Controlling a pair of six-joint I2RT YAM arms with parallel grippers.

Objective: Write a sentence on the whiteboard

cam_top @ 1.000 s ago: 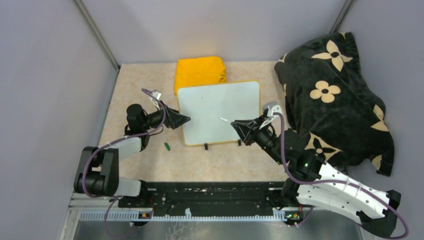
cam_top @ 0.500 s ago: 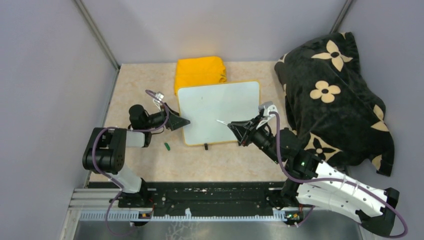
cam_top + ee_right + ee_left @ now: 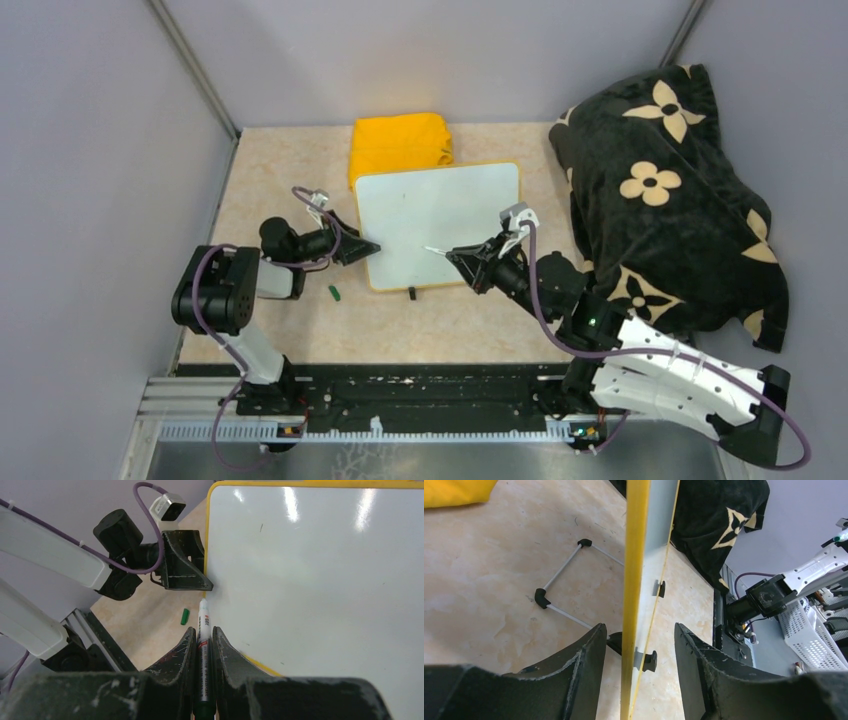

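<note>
The whiteboard [image 3: 440, 222] stands propped up in mid-table, white with a yellow rim, and no writing shows on it. My left gripper [image 3: 366, 247] is open at its left edge. In the left wrist view the yellow rim [image 3: 635, 555] stands between the two fingers [image 3: 586, 650] with a gap on each side. My right gripper [image 3: 462, 258] is shut on a white marker [image 3: 203, 625]. The marker's tip [image 3: 429, 249] points left over the board's middle. I cannot tell if the tip touches the board [image 3: 325, 580].
A green marker cap [image 3: 335, 292] lies on the table left of the board's near corner. A folded yellow cloth [image 3: 400, 143] lies behind the board. A black flowered blanket [image 3: 660, 190] fills the right side. A wire stand [image 3: 561, 587] shows under the board.
My right gripper has carried the marker a little leftward over the board. The left arm has folded back while its gripper stays at the board's left rim.
</note>
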